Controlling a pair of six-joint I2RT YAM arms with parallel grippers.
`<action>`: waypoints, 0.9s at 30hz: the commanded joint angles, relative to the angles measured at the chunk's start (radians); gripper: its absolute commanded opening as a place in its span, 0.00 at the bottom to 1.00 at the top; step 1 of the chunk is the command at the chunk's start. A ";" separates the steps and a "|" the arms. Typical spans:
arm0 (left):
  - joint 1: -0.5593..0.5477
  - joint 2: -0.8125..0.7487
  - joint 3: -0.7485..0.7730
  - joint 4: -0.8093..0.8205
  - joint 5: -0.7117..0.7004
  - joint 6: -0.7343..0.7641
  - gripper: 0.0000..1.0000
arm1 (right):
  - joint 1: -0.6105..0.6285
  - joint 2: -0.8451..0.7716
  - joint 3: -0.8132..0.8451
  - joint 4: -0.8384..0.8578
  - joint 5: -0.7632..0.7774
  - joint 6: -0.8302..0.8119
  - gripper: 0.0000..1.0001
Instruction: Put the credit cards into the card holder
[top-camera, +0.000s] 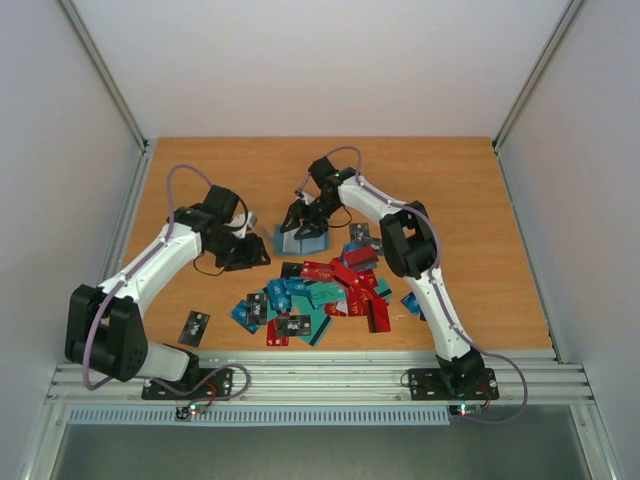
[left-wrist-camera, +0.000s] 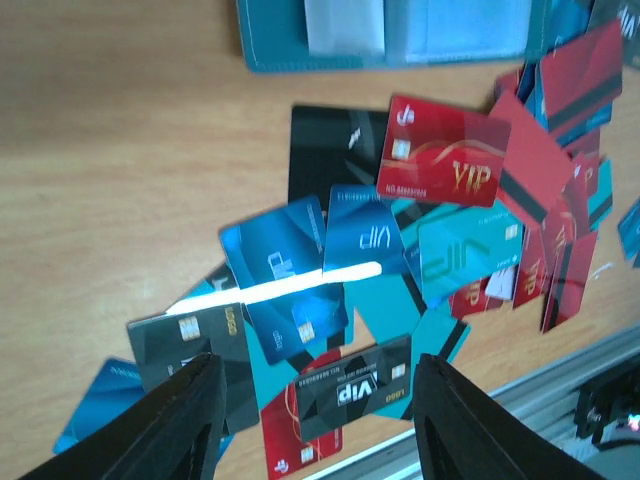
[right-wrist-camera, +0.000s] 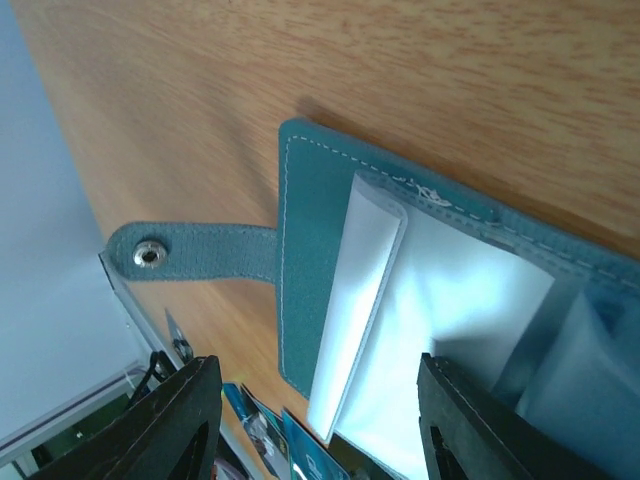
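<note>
You've got bare counter (top-camera: 470, 200) along the back, left and right edges. The credit cards (top-camera: 320, 295) overlap in a heap at front centre, close to the front edge. The card holder (top-camera: 300, 242) lies open just behind the heap, strap (right-wrist-camera: 190, 252) sticking out sideways. The right end effector (top-camera: 305, 222) is over the holder, jaws wide, nothing held. The left end effector (top-camera: 248, 252) is just left of the holder, jaws wide, empty. One black card (top-camera: 194, 327) lies apart at front left.

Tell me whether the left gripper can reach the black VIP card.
Probably yes: the open left gripper hangs behind and to the left of the thin black plastic VIP card, which lies uncovered on top of the pile.
</note>
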 joint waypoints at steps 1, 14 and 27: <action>-0.040 -0.050 -0.066 0.012 -0.009 -0.011 0.53 | -0.003 -0.081 -0.019 -0.036 0.019 -0.040 0.55; -0.141 -0.063 -0.069 0.076 0.024 -0.069 0.52 | -0.004 -0.216 -0.058 -0.137 0.134 -0.082 0.54; -0.301 0.024 0.015 0.167 0.012 -0.144 0.45 | -0.049 -0.466 -0.328 -0.115 0.252 -0.060 0.54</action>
